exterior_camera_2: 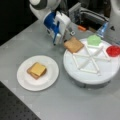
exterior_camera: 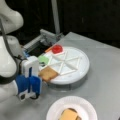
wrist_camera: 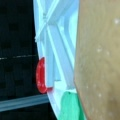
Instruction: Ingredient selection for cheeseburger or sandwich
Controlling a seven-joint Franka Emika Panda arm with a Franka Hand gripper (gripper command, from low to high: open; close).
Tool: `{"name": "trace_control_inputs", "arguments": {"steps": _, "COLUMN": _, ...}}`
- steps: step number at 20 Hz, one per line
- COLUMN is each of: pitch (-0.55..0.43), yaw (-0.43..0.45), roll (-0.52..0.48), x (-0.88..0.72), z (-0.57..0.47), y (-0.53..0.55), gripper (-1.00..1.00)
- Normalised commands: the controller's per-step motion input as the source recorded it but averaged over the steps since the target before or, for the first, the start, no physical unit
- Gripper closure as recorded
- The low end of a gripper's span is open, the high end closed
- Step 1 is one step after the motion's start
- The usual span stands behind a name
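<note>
My hand (exterior_camera_2: pixel 65 40) is open beside the bread slice (exterior_camera_2: pixel 73 44), over the rim of the divided tray (exterior_camera_2: pixel 91 75). Beside me on the plate (exterior_camera_2: pixel 37 86), cheese (exterior_camera_2: pixel 38 68) tops the stack.

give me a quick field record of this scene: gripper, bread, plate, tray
gripper: blue and white gripper at the divided tray's edge, beside the bread slice
bread slice: tan square in a tray compartment, overhanging the rim; fills the wrist view's right
plate: white plate holds a stack, yellow cheese on top
other tray items: green piece, red piece
surface: grey table
</note>
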Motion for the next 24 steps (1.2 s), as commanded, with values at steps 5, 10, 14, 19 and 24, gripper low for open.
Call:
{"name": "trace_control_inputs", "arguments": {"steps": 5, "pitch": -0.103, "yaw": 0.002, "roll": 0.2, "x": 0.16, "z": -0.15, "y": -0.04, "gripper": -1.0}}
{"name": "trace_control_inputs", "arguments": {"steps": 10, "pitch": -0.098, "yaw": 0.013, "roll": 0.181, "x": 0.14, "z": -0.16, "y": -0.11, "gripper": -1.0}}
{"name": "trace_control_inputs", "arguments": {"steps": 14, "pitch": -0.099, "yaw": 0.028, "roll": 0.174, "x": 0.14, "z": -0.16, "y": -0.17, "gripper": -1.0}}
{"name": "trace_control_inputs", "arguments": {"steps": 19, "pitch": -0.099, "yaw": 0.043, "roll": 0.172, "x": 0.15, "z": -0.17, "y": -0.22, "gripper": -1.0}}
{"name": "trace_control_inputs", "arguments": {"steps": 24, "pitch": -0.099, "yaw": 0.063, "roll": 0.17, "x": 0.16, "z": -0.18, "y": -0.23, "gripper": -1.0}}
